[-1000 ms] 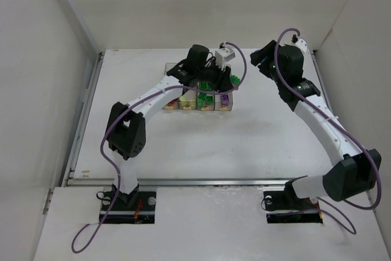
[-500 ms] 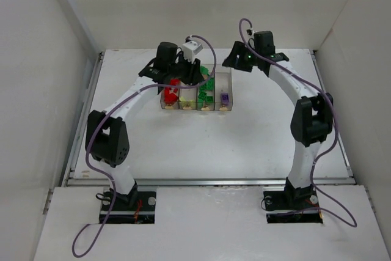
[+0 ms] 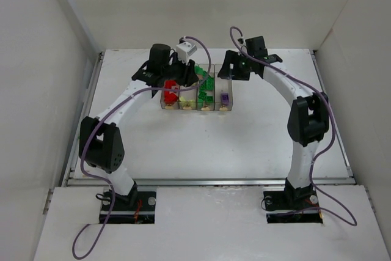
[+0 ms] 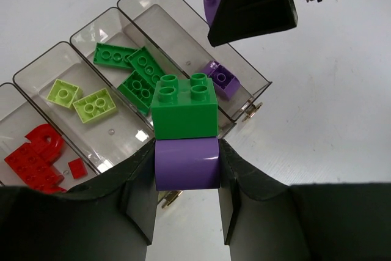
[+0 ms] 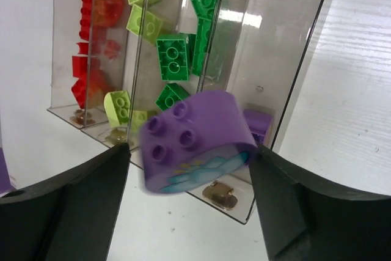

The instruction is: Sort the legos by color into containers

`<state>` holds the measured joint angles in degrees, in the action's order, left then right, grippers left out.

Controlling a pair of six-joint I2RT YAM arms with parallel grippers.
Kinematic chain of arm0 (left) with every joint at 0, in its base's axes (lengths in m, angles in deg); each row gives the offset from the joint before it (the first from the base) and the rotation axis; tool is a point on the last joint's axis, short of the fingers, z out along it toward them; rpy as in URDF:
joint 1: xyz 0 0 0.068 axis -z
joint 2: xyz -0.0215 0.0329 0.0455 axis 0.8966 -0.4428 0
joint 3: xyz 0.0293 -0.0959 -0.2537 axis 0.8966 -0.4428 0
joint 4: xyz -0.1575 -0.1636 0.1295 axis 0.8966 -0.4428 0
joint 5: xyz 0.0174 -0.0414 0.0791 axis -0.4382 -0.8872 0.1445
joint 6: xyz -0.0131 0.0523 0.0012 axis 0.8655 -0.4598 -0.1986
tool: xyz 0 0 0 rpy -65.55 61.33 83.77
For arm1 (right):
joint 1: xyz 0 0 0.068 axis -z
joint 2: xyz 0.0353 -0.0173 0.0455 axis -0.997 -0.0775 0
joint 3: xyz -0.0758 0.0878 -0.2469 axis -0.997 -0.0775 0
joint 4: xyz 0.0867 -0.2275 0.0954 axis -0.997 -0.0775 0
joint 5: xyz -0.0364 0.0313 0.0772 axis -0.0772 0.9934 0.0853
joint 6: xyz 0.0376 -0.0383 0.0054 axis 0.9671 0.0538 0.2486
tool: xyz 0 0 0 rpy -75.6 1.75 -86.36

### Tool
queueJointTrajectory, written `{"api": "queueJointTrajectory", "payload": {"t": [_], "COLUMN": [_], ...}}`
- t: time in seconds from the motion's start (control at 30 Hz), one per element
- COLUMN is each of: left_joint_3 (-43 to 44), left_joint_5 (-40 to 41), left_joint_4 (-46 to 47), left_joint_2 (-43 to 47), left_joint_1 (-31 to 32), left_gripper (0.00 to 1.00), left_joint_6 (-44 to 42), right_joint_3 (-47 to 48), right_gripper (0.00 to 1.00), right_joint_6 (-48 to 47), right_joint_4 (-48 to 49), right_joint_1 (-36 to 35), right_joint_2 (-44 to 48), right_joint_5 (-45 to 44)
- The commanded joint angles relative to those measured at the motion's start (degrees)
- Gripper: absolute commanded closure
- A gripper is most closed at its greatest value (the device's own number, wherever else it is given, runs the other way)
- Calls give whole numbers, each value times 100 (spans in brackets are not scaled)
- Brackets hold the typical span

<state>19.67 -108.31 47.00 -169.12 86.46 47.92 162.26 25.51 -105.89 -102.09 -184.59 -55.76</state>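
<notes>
The left gripper (image 4: 186,151) is clamped on a purple round-topped plastic brick (image 4: 186,169) with a green four-stud brick (image 4: 184,111) stacked on it, above the row of four clear plastic bins (image 5: 287,53) near the far edge of the white table (image 3: 183,145). The right gripper (image 5: 189,151) has its fingers apart around a blurred purple curved brick (image 5: 195,136) (touching neither, as far as shows) over the row's right end, where one small purple brick (image 4: 221,79) lies.

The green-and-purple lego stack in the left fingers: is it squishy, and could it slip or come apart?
Probably stiff: the lego stack looks unsquashed between the left fingers. Its glossy purple sides may be slippery. Only the purple brick is pinched, so the green top could pop off if bumped.
</notes>
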Motion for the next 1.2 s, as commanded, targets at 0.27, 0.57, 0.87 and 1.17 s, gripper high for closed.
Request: {"api": "queueJointTrajectory", "payload": {"t": [0.27, 0.57, 0.87, 1.17], "left_joint_3": [-83, 100, 461, 514], "left_joint_5": [-245, -1333, -1845, -1898], "left_joint_4": [191, -283, -662, -723], "left_joint_2": [386, 500, 386, 439], "left_joint_1": [-51, -51, 72, 178], "left_gripper": [100, 100, 100, 100], "left_joint_6": [-218, -1193, -1510, -1510], "right_joint_3": [316, -1185, -1170, -932], "right_gripper": [0, 0, 2, 29], "right_joint_6": [-336, -1012, -742, -319], "right_joint_4": [-47, 1972, 1983, 1983], "right_joint_1": [-43, -95, -657, -711], "right_joint_2": [552, 2257, 1986, 1564], "right_joint_5": [-160, 2066, 2856, 2609]}}
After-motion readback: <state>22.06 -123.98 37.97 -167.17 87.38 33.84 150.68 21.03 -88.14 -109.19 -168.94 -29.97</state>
